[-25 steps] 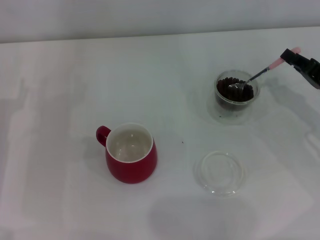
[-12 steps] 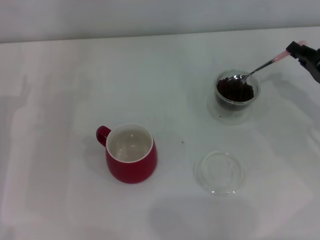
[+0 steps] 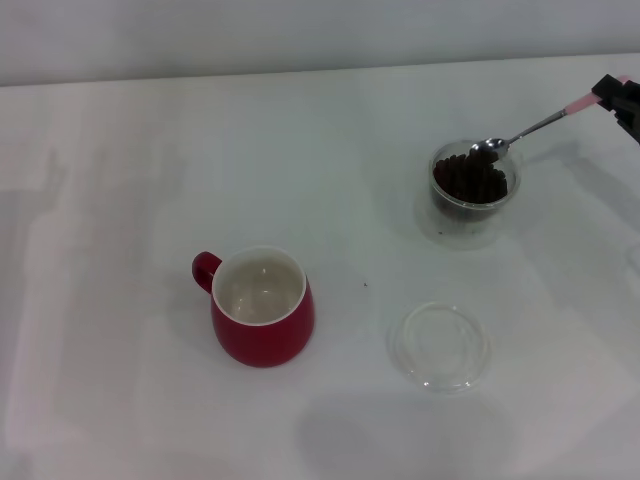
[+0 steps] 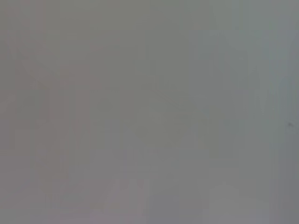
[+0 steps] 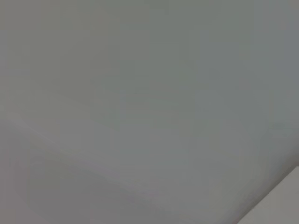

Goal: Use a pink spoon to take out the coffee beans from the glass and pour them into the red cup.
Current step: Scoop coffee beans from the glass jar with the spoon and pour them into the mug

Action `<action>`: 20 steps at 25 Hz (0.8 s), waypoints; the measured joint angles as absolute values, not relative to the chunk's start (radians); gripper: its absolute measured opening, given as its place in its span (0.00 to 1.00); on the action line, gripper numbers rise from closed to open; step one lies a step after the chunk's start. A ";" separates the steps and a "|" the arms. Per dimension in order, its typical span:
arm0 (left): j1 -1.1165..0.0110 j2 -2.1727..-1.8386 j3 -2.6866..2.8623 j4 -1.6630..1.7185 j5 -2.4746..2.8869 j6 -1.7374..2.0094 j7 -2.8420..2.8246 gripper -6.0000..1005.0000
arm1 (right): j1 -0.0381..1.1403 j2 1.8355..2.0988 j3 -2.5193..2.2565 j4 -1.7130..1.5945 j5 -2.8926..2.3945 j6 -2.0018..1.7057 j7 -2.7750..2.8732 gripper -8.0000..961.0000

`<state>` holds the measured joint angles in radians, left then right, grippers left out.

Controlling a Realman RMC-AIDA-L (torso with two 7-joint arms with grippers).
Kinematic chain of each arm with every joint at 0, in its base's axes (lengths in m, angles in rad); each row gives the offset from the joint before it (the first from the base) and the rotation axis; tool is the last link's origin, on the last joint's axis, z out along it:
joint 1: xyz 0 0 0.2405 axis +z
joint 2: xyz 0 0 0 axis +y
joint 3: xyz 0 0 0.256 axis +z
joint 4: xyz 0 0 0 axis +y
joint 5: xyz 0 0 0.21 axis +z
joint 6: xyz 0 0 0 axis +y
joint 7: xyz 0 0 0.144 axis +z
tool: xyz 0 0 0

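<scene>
The right hand (image 3: 608,92) shows at the far right edge of the head view, dark, clamped on the pink end of the spoon (image 3: 530,128); the left hand is not in view; both wrist views show only flat grey

The spoon's long axis runs on a slant, handle up and to the right in the hand, steel neck sloping down to the left; its bowl points toward the glass (image 3: 472,185) and sits over the glass's far rim, at the right side; whether the bowl touches the rim or holds anything I cannot tell

The glass stands upright on the white desk (image 3: 130,170), right of centre and toward the back; the beans (image 3: 462,176) lie heaped inside it, dark to near the top

The cup (image 3: 262,308) stands upright well apart from the glass, to the left and nearer the robot; its loop handle points left and back, its cream inside bare

A shallow clear dish (image 3: 438,346) lies flat on the desk to the right of the cup, nearer the robot than the glass
</scene>
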<state>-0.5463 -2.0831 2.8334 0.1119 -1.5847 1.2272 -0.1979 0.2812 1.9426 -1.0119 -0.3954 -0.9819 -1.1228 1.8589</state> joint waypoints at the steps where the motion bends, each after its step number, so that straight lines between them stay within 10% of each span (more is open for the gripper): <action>1: -0.546 -2.083 2.833 0.112 -1.585 1.227 -0.198 0.88 | 0.282 1.941 -1.012 -0.394 -0.982 -1.123 1.867 0.16; 20: -0.537 -2.083 2.833 0.114 -1.586 1.232 -0.198 0.88 | 0.360 1.838 -1.023 -0.389 -1.154 -1.210 2.101 0.16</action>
